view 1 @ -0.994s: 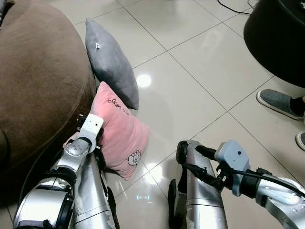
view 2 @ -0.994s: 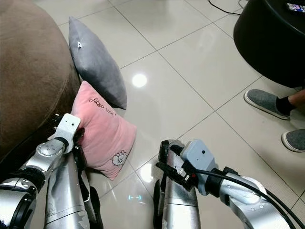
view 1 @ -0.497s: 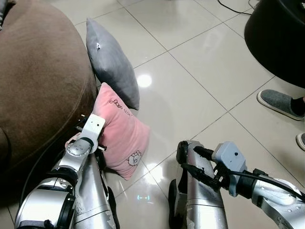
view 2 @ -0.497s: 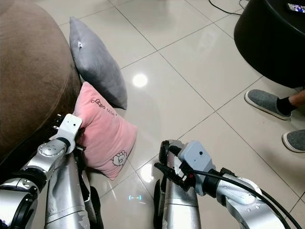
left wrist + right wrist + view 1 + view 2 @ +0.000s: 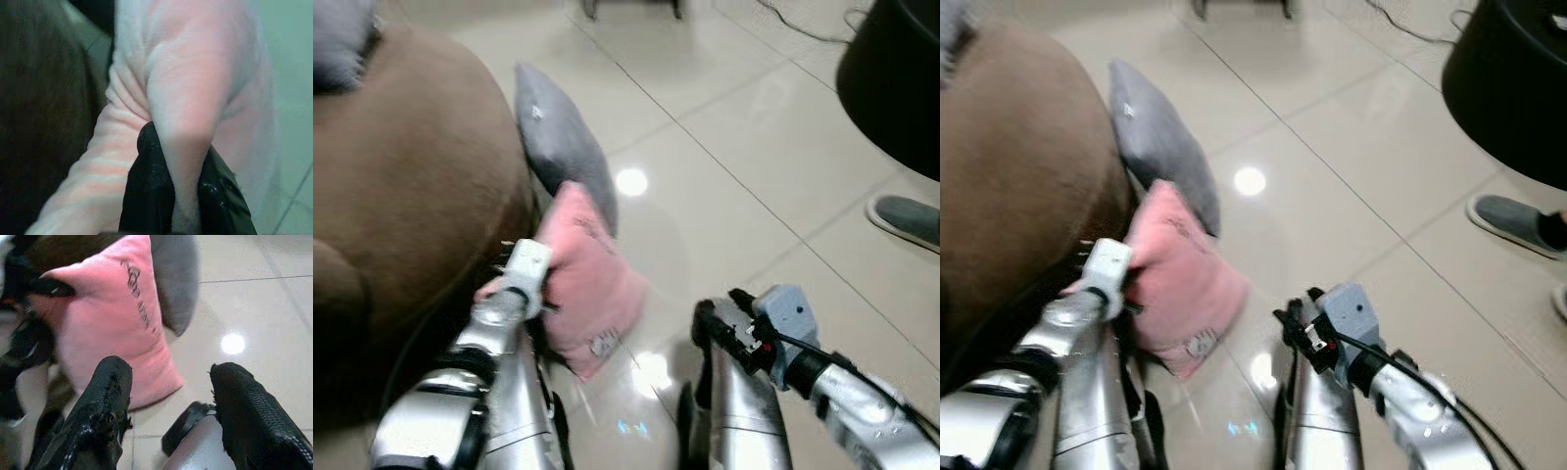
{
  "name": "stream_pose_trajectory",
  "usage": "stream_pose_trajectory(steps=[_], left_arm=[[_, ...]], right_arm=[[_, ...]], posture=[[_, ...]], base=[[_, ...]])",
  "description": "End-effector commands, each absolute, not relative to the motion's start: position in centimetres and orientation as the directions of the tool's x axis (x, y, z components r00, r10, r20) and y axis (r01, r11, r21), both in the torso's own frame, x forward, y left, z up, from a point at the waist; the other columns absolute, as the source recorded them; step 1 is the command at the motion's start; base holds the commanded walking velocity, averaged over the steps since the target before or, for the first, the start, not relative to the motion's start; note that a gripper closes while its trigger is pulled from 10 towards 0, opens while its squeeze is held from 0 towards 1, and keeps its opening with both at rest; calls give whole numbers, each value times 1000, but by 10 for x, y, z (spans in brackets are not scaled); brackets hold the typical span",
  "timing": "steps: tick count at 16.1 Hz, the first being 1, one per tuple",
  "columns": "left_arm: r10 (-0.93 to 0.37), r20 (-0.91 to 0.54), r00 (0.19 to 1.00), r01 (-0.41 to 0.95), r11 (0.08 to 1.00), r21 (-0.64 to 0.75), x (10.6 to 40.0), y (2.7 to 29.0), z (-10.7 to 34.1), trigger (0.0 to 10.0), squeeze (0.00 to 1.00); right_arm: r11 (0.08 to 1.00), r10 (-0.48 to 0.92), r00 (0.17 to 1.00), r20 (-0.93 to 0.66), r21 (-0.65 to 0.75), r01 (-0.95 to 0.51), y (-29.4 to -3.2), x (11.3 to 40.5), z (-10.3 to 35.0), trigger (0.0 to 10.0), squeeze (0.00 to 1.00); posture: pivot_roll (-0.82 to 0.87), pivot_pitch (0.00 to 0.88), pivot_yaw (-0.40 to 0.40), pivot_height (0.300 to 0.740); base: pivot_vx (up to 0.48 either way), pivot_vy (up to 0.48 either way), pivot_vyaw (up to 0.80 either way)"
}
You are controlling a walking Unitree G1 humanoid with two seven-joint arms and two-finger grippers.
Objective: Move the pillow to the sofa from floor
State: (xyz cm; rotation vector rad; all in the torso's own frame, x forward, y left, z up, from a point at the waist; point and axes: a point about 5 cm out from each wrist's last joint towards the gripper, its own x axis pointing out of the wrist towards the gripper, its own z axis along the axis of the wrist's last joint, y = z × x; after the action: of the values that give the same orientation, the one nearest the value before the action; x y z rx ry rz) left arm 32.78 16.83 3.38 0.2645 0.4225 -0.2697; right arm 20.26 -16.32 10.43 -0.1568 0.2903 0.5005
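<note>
Both my eye views are soft w/ motion blur, edges smeared everywhere, worst at the grey pillow [image 5: 566, 147] and the top of the sofa [image 5: 401, 215]. Room is bright, light from overhead: a round white glare spot on the glossy floor [image 5: 631, 181] beside the pink pillow [image 5: 592, 294], another smaller one lower down, plus a faint blue glint near my legs. Deep shade under the sofa's flank. My left wrist view is dim on the sofa side, brighter on the pink fabric, all out of focus. My right wrist view is well lit, its tool's black fingers [image 5: 100, 406] fairly sharp up close, glare spot on the tiles there too
</note>
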Motion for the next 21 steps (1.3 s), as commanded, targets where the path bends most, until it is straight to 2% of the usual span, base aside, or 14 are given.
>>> stream_pose_trajectory(steps=[1,3,4,6,8,10,12,14,17,21], left_arm=[[-255,-380,889,338,926,169,331,156,40,0,0],[-320,-269,909,366,919,145,338,134,57,0,0],[-317,-132,939,336,928,162,337,133,78,0,0],[-301,-38,953,303,937,174,329,137,94,0,0],[-286,75,955,272,949,158,308,139,122,0,0],[-222,149,964,201,969,140,289,152,150,0,0],[-164,186,969,147,984,102,281,160,165,0,0],[-163,181,970,148,984,98,276,160,165,0,0],[-109,94,990,99,990,105,266,160,150,0,0],[-154,113,982,139,982,127,273,146,157,0,0]], right_arm=[[890,399,862,-312,-97,-446,-170,202,104,10000,0],[926,330,901,-280,-90,-367,-174,207,104,10000,0],[954,283,935,-216,-40,-298,-172,209,107,10000,0],[965,256,947,-192,-13,-264,-169,209,108,10000,0],[976,217,963,-163,4,-219,-165,212,110,10000,0],[991,121,987,-109,-45,-127,-172,221,118,10000,0],[990,134,989,-64,-31,-137,-172,230,127,10000,0],[989,145,989,-32,-24,-146,-169,238,133,10000,0],[983,182,983,5,-11,-182,-159,254,141,10000,0],[984,181,983,-15,3,-181,-158,265,137,10000,0]], posture=[[-83,53,47,457],[-68,15,67,457],[-60,0,83,462],[-53,0,90,472],[-34,0,86,487],[-12,0,67,507],[5,0,45,527],[3,0,36,537],[-2,0,-6,562],[27,0,-45,602]], base=[[0,0,0],[0,0,0],[0,0,0],[0,0,0],[0,0,0],[0,0,0],[0,0,0],[0,0,0],[0,0,0],[0,0,0]])
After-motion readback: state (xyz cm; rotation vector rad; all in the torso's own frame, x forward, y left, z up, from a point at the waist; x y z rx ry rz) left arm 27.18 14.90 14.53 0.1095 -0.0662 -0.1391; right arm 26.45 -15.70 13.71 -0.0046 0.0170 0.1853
